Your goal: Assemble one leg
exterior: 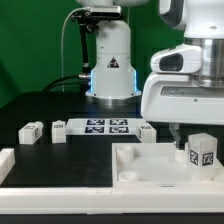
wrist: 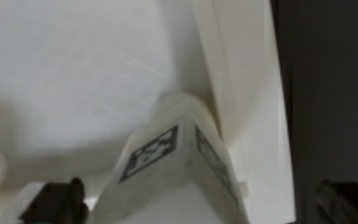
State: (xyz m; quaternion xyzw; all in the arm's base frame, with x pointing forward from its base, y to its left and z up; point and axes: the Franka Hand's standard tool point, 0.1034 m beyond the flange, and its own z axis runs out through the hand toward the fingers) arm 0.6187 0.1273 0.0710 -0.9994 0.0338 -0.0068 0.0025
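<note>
My end effector point(exterior: 185, 140) hangs released above the leg point(exterior: 202, 152), fingertips point(wrist: 55, 200) spread to either side, not touching it. The leg stands on the square panel point(exterior: 140, 165), showing a fiducial tag; no legible writing.

marker board point(exterior: 106, 127) flat on table point(exterior: 60, 160) | square panel point(exterior: 165, 165) in front

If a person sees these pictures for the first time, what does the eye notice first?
First, the big white gripper at the exterior view's right, hanging over a tagged leg that stands on the large white square panel. Next, the marker board in the middle, with three more legs nearby on the dark table.
</note>
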